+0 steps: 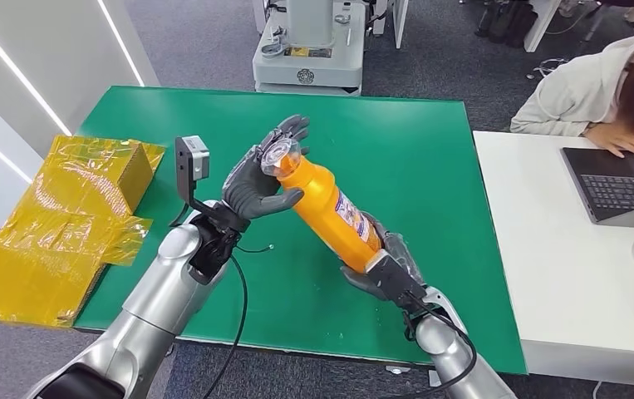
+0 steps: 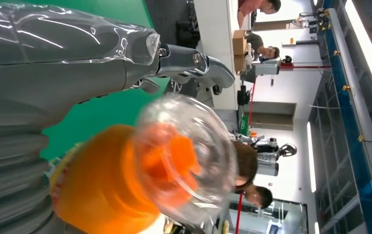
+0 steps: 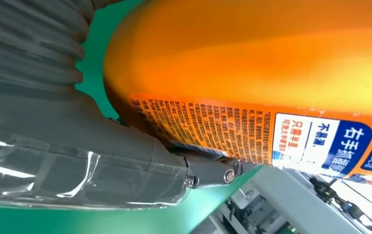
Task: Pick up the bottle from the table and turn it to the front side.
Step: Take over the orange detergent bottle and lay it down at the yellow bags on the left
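Both hands hold the bottle (image 1: 330, 209) tilted above the green table (image 1: 430, 150): the right hand (image 1: 384, 270) clamped around its base, the left hand (image 1: 265, 179) open against the clear cap (image 1: 280, 156) (fingers straight). Turning seems under way; next, rotate until the label faces front, keeping a firm grip.

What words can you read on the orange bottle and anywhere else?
"右手抓握" in white on a blue patch of the orange bottle.
"只需半盖" in the white box beside it.
"不易漏" next to that, less sure.
Dense small print on the bottle: too small to read.
Label in the head view: blurred.
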### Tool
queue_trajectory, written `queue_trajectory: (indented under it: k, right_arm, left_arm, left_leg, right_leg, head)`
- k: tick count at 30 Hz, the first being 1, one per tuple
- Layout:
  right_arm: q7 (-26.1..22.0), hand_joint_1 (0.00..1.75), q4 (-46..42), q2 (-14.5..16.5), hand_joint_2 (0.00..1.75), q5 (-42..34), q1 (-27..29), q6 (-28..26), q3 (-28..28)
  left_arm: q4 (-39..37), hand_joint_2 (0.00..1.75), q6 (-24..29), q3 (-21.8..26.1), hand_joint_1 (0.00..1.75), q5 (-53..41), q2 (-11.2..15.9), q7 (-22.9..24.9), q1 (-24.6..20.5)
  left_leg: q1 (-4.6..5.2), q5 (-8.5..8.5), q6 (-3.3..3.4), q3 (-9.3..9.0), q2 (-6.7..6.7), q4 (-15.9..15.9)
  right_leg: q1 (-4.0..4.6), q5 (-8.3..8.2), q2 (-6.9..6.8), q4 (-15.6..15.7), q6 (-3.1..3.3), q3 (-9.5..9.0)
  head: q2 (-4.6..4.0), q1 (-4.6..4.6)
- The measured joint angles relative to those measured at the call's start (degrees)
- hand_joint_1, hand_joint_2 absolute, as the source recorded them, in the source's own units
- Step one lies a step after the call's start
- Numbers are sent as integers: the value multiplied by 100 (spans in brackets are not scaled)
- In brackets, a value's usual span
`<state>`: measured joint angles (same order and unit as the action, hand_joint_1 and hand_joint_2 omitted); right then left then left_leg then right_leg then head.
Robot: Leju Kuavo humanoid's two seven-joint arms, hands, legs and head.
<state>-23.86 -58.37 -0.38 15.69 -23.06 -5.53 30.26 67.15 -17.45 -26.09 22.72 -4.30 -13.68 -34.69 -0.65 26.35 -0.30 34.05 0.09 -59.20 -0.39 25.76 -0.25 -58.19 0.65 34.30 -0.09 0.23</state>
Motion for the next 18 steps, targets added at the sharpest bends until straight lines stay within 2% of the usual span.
queue_trajectory:
  k: [7,18]
  right_arm:
    - [74,175,201,-1,175,71,0,-137,1]
    - [-3,175,379,-1,175,59,-16,-296,-16]
  left_arm:
    - [-272,175,-22,-103,0,152,-140,91,-166]
    - [-429,175,-99,-167,0,209,-179,101,-189]
  left_leg:
    - [0,0,0,-1,2,-1]
    - [-1,0,0,1,3,-1]
  right_leg:
    - [0,0,2,0,0,2]
    - [0,0,3,-2,0,4]
  head:
    - [0,-1]
    - [0,-1]
